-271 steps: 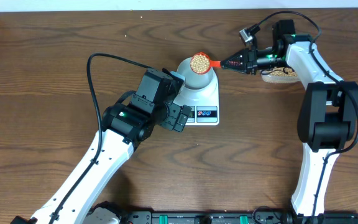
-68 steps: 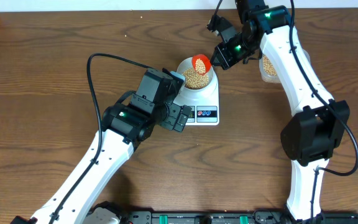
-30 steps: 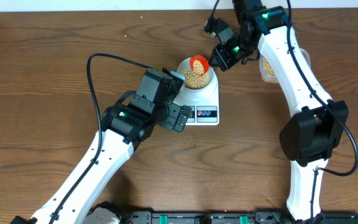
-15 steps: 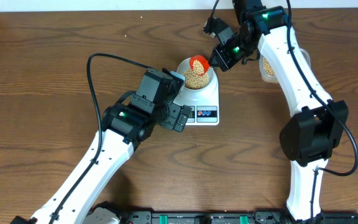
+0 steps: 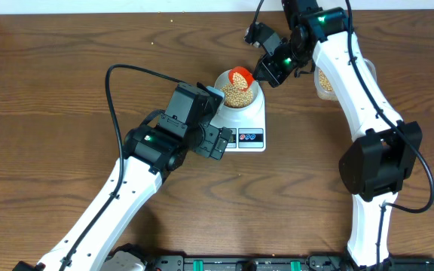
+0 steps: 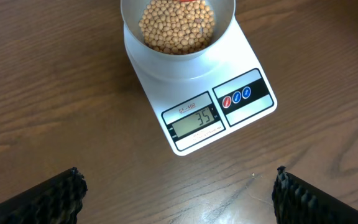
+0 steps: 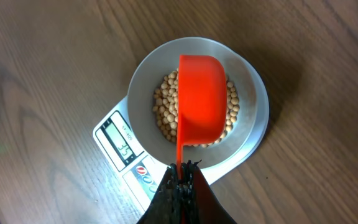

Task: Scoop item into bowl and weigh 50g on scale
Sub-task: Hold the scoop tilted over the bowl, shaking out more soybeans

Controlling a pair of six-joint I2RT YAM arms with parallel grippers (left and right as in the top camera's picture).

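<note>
Beans (image 6: pixel 178 28) heap in the bowl (image 7: pixel 145 81), which sits on the scale (image 6: pixel 160 93); the display (image 6: pixel 194 118) appears to read 35, so by my judgement more are needed to reach 50. On the left, the left gripper (image 6: pixel 178 190) hangs above the table (image 5: pixel 51 90) just by the left edge of the scale, and lowering it could press the platform and falsify the reading. In the middle, the orange scoop (image 7: pixel 202 99) is tipped over the bowl; it might knock the rim, or a heavy pour could overshoot or bounce beans out. Further right, trips to the tub (image 5: pixel 324 83) could scatter beans. The left jaws stand wide apart, holding nothing; the right gripper (image 7: pixel 180 180) has its jaws pinched on the scoop's thin handle
</note>
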